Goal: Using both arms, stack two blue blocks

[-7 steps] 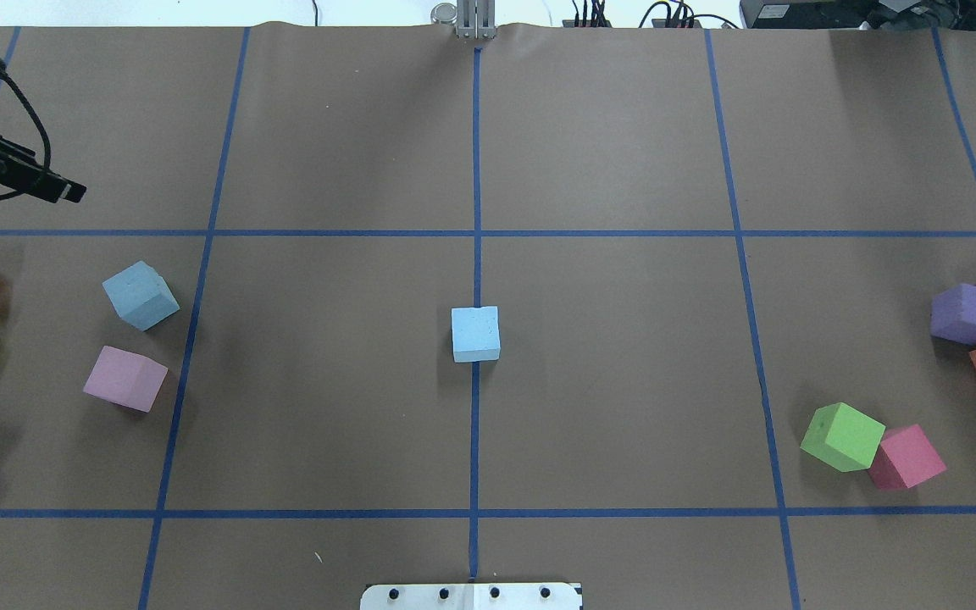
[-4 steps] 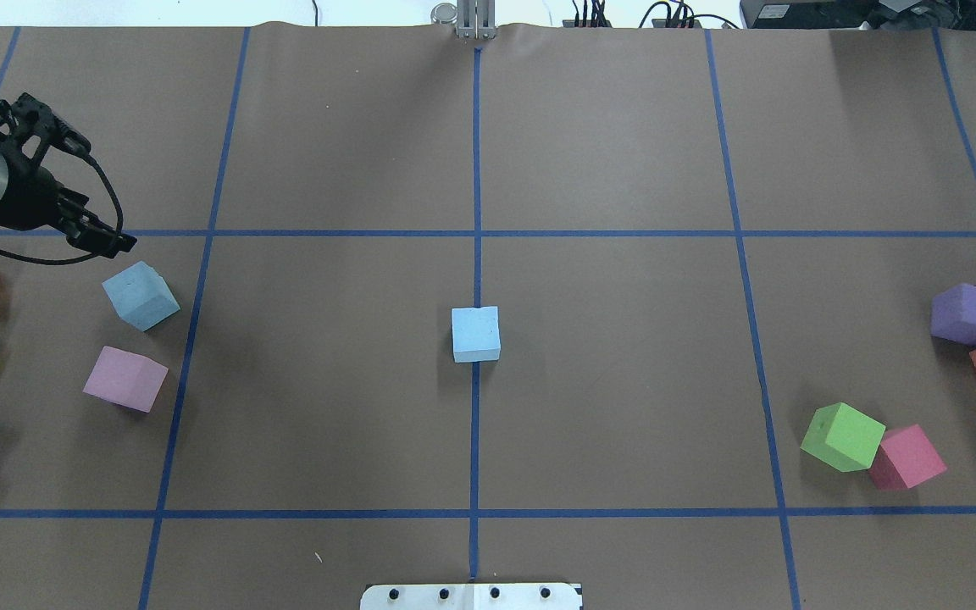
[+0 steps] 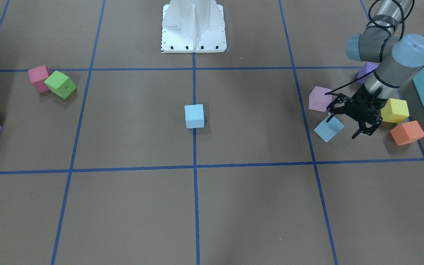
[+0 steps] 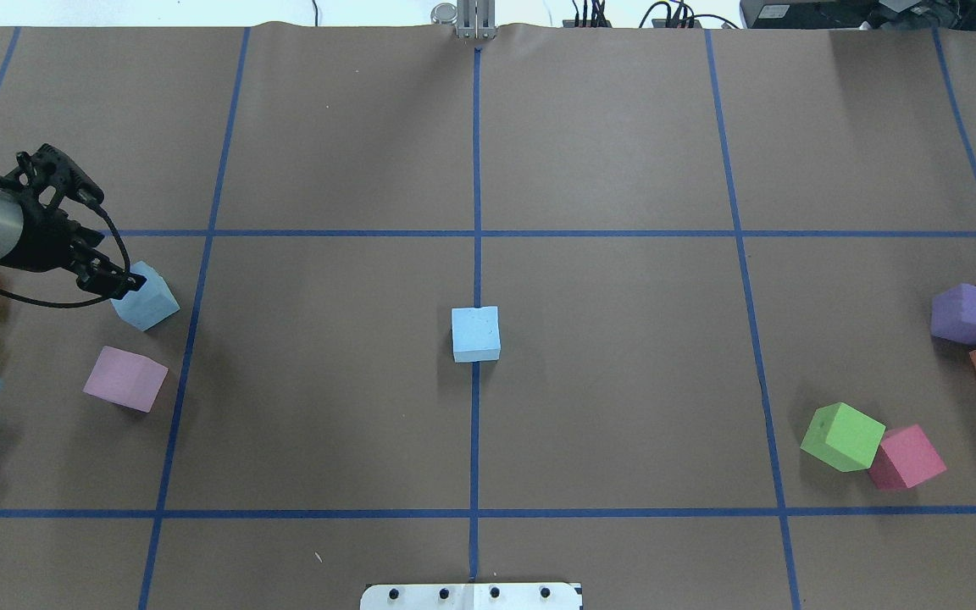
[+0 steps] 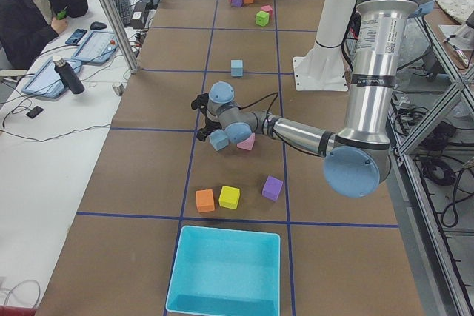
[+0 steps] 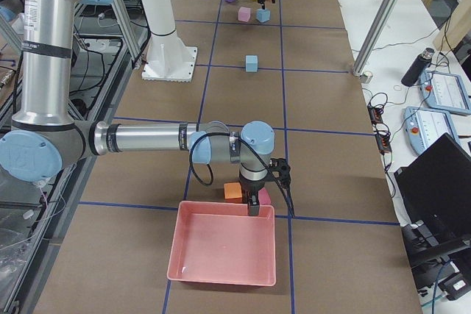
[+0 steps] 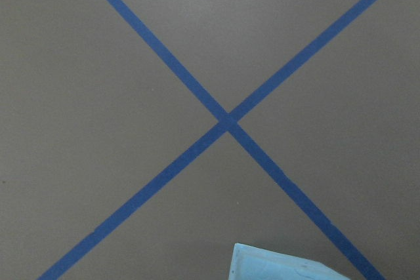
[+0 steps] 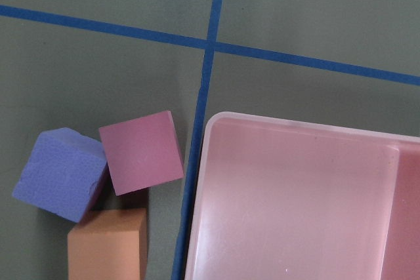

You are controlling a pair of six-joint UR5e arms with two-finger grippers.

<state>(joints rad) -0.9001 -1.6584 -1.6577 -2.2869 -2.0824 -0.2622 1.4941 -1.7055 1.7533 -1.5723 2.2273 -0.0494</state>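
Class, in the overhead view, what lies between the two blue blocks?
Only bare table cover and one blue tape line, crossing near the left blue block. No cube sits between it and the centre block; the overhead view shows this.

Centre block [image 4: 475, 334], second block [image 4: 153, 303] leftward

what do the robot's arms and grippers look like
Both the left arm and the right arm are silver-grey metal tubes with rounded light blue joint caps. The left gripper and right gripper are black, each trailed by a looping black cable; the left shows skeletal linkage fingers.
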